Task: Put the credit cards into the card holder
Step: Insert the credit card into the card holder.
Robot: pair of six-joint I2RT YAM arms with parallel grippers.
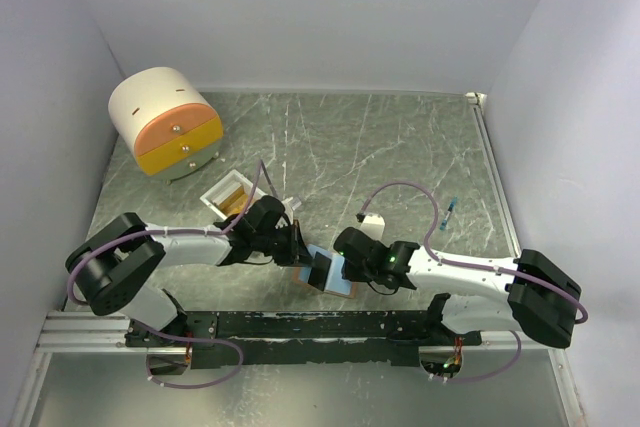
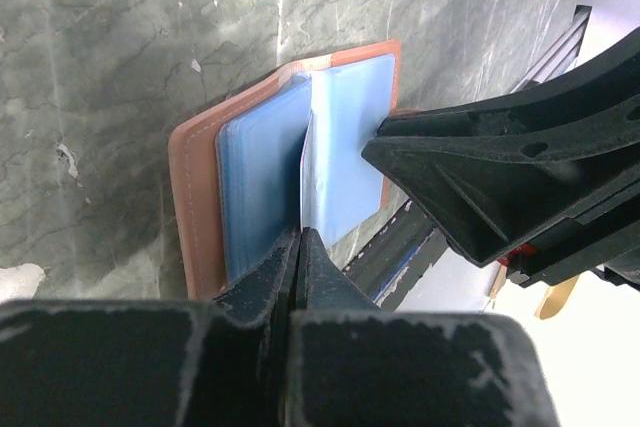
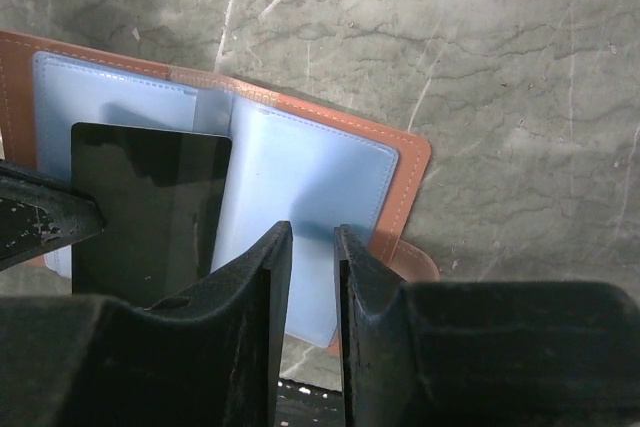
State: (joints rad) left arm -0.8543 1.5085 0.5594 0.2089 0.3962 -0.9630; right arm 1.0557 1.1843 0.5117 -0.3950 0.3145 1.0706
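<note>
Green-veined tabletop [image 1: 400,147] carried the card holder [image 3: 310,187] lying open, blue side up, close to the arm bases. Your left gripper [image 2: 298,242] was pinched together on a dark credit card [image 3: 150,197] tilted over the holder's left half; your right gripper [image 3: 313,237] hung over the right half, fingers slightly apart above the lining. Farther back sat a white box [image 1: 228,192], then a round drawer unit [image 1: 165,122].

A round cream-and-orange drawer unit [image 1: 165,119] is positioned at the far left of the grey-green marbled table [image 1: 400,137]. A small white open box [image 1: 232,193] is located near it, on its near side. A thin blue item [image 1: 449,213], too small to be identified, is seen toward the right. White walls [image 1: 300,7] are set around the table.
</note>
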